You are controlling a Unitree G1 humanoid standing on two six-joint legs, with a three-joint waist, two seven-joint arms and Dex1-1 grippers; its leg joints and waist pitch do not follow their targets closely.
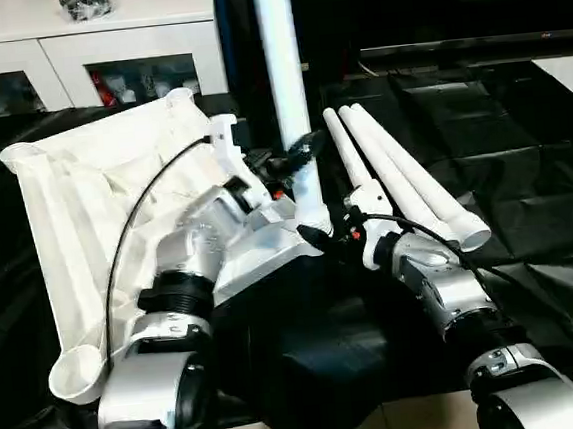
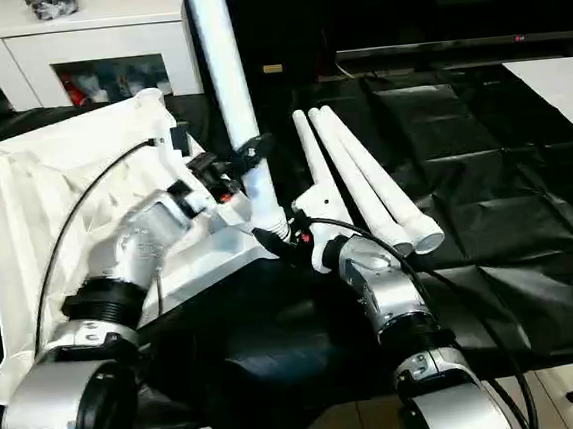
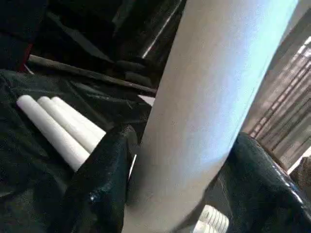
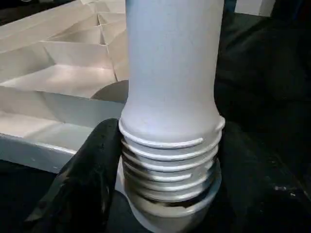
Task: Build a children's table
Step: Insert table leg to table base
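Observation:
The children's table top (image 1: 84,192) lies underside up on black sheeting, ribs and round corner sockets showing. One white leg (image 1: 282,74) stands upright at its near right corner. Its threaded end (image 4: 170,170) is bare, just above the corner. My left gripper (image 1: 296,153) is shut on the leg's shaft, a black finger (image 3: 102,179) on each side. Lower down, my right gripper (image 1: 313,234) is shut on the same leg at the threads, with a finger (image 4: 87,174) pressed against them. Three more legs (image 3: 63,126) lie side by side to the right.
A white cabinet (image 1: 82,52) with glass doors stands behind the table top. Black sheeting (image 1: 522,154) covers the work surface, crumpled to the right of the lying legs (image 1: 404,179). A cable loops over my left forearm (image 1: 209,241).

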